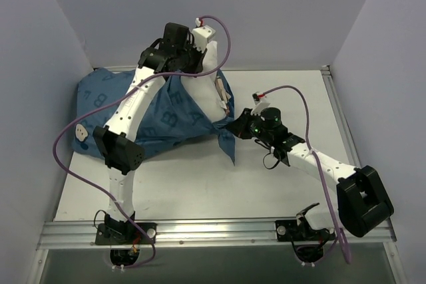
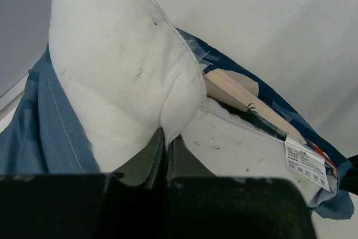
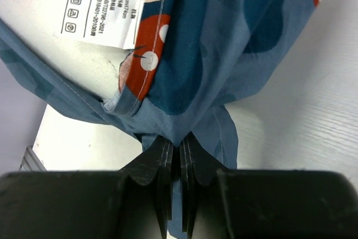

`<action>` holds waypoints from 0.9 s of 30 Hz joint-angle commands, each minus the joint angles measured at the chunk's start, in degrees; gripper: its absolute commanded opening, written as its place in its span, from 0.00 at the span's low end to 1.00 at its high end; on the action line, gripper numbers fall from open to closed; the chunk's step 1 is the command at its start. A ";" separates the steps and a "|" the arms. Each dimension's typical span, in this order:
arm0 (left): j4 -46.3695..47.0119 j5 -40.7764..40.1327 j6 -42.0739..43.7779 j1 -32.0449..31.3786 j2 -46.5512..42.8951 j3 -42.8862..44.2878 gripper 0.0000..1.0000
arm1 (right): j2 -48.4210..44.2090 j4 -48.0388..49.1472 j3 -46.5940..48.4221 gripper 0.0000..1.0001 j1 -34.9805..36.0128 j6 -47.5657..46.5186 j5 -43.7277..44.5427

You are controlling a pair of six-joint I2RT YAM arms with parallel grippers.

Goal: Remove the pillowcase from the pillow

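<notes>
Left hand (image 2: 166,138) is clamped shut on a corner of the pillow (image 2: 112,65), held up over the far side of the counter (image 1: 200,177). In its wrist view I see white stuffing bulging right above the fingertips. Right hand (image 3: 179,144) is closed too, pinching a fold of the pillowcase (image 1: 180,114) near its open end, low over mid-counter. A care label (image 3: 106,4) sits just beyond its fingers. The bulk of the pillowcase lies on the far-left part of the counter under my left arm. The bare pillow end pokes out of its right-hand opening. The hands are apart, with the left further back than the right.
</notes>
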 commanded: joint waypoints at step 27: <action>14.42 2.13 -6.59 -3.25 -9.99 -17.32 0.02 | -3.13 -31.12 21.88 0.35 -5.28 -9.19 -3.48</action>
